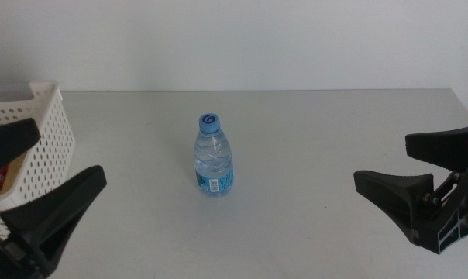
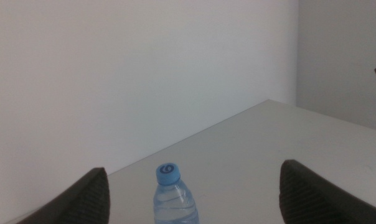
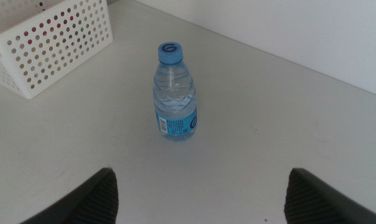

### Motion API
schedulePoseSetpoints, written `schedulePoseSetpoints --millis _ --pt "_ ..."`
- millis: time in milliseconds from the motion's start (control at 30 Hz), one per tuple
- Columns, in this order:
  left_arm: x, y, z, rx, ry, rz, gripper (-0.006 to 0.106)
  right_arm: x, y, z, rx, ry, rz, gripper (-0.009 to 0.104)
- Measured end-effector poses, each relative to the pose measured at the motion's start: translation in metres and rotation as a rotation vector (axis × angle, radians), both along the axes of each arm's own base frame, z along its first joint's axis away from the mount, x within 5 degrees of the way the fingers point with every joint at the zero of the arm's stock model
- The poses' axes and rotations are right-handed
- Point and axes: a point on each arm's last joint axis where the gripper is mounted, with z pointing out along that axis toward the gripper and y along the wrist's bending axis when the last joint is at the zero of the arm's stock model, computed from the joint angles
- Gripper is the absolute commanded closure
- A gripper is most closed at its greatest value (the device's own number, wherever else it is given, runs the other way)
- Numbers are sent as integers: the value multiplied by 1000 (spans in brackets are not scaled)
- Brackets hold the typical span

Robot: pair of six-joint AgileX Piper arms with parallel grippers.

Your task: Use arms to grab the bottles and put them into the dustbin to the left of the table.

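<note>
Water bottle (image 1: 214, 155) upright beside dustbin (image 1: 52, 124).

This looks like a lab or test room for robots, not a home. A big plain grey table (image 1: 296, 155) stands right against a bare white wall (image 1: 234, 39), with no pictures or shelves on it. Two black robot grippers reach in, the left gripper (image 1: 32, 182) and the right gripper (image 1: 424, 174). Only a few things are set out (a small water bottle (image 1: 214, 155) and a white basket (image 1: 40, 132) with holes), like a tidy test.
</note>
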Motion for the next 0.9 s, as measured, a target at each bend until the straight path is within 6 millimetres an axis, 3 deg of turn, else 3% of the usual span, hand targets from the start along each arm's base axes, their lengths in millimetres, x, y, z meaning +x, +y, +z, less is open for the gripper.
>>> schedulePoseSetpoints --millis 267,533,900 --pt "6 -2 -49 -15 28 15 7 0 0 0 0 0 0 20" --pt "14 -8 -68 27 113 21 7 0 0 0 0 0 0 20" --pt "51 -28 -109 -22 180 79 7 0 0 0 0 0 0 20"
